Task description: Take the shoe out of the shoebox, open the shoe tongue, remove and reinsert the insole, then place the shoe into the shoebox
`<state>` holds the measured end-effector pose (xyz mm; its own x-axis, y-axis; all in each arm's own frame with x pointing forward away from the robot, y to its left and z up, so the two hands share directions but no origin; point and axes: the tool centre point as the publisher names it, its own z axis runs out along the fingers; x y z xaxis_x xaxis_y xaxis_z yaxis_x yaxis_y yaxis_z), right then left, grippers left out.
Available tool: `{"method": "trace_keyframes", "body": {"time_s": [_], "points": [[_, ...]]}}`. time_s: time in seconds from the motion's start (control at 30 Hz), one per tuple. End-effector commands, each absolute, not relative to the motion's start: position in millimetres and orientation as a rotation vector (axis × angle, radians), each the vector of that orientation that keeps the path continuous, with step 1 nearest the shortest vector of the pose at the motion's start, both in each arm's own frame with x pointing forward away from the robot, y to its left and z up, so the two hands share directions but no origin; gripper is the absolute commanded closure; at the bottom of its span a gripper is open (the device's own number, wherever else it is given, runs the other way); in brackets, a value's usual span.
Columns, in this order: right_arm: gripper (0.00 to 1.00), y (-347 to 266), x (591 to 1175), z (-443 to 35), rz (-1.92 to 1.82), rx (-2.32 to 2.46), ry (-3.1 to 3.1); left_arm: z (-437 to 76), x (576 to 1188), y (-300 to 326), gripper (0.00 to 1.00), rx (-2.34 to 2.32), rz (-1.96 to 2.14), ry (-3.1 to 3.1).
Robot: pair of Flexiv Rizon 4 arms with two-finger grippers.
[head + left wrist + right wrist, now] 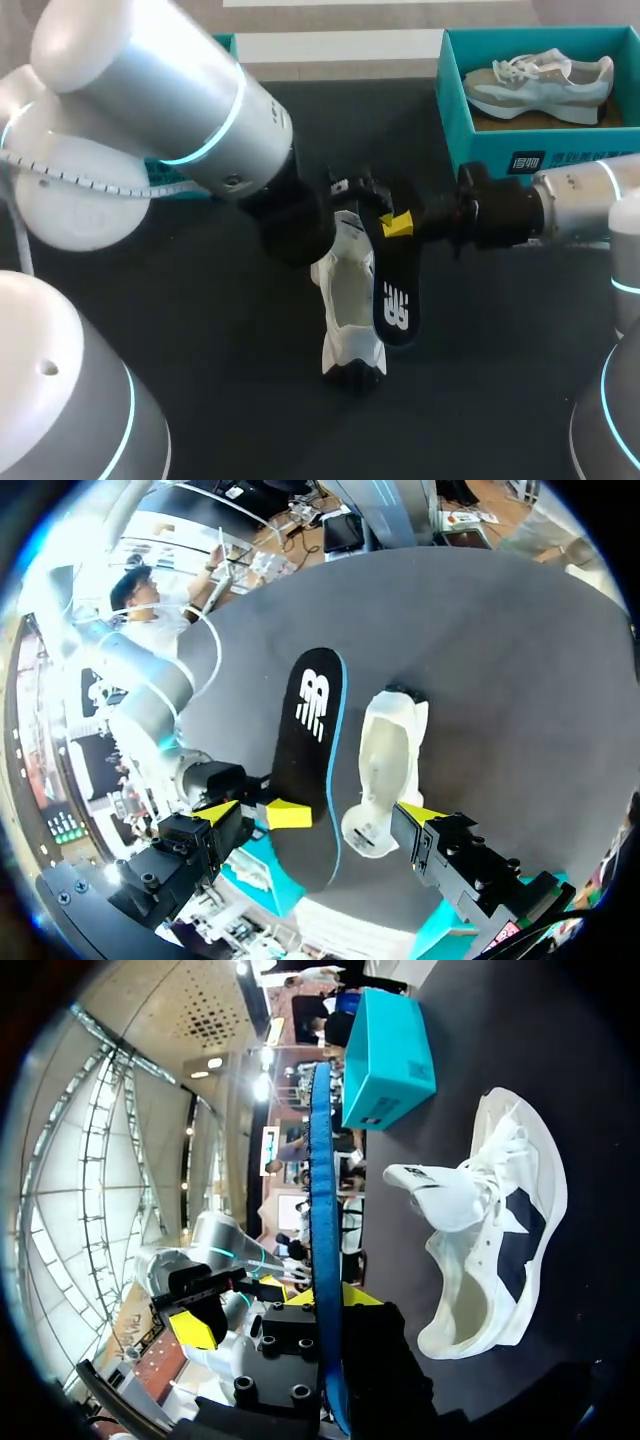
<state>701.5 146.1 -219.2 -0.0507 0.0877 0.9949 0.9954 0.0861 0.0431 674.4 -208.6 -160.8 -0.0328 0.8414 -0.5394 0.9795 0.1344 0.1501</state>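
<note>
A white shoe (350, 300) lies on the dark table at the middle, its opening facing up and its tongue (440, 1188) pulled out. Beside it a black insole (396, 296) with a white logo and blue edge is held up off the table, my right gripper (397, 226) shut on one end of it. In the right wrist view the insole (322, 1200) shows edge-on between the fingers, the shoe (495, 1240) beside it. My left gripper (318, 815) stands open over the shoe (388, 760) and insole (310, 750), touching neither. The teal shoebox (500, 140) stands at the back right.
A second pale shoe (540, 80) lies inside the shoebox. Another teal box (190, 185) sits at the back left, half hidden by my left arm (170, 100); it also shows beyond the shoe as a teal box (385, 1045).
</note>
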Motion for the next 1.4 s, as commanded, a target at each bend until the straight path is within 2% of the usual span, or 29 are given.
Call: {"method": "trace_keyframes", "body": {"time_s": [0.03,0.33,0.77,1.4], "points": [[1.00,145.9,698.4,-217.6,-1.142,-1.202,-1.345,-173.3,678.2,-203.5,0.00,1.608,-0.567,1.778],[1.00,142.8,696.9,-220.1,-1.147,-1.216,-1.327,-173.6,690.7,-192.1,0.00,1.434,-0.812,1.662],[1.00,140.1,702.3,-216.1,-1.133,-1.225,-1.329,-186.8,692.2,-181.2,0.00,1.182,-0.963,1.491],[1.00,141.1,703.7,-218.2,-1.150,-1.236,-1.319,-186.4,696.1,-178.6,0.00,1.090,-0.962,1.433]]}}
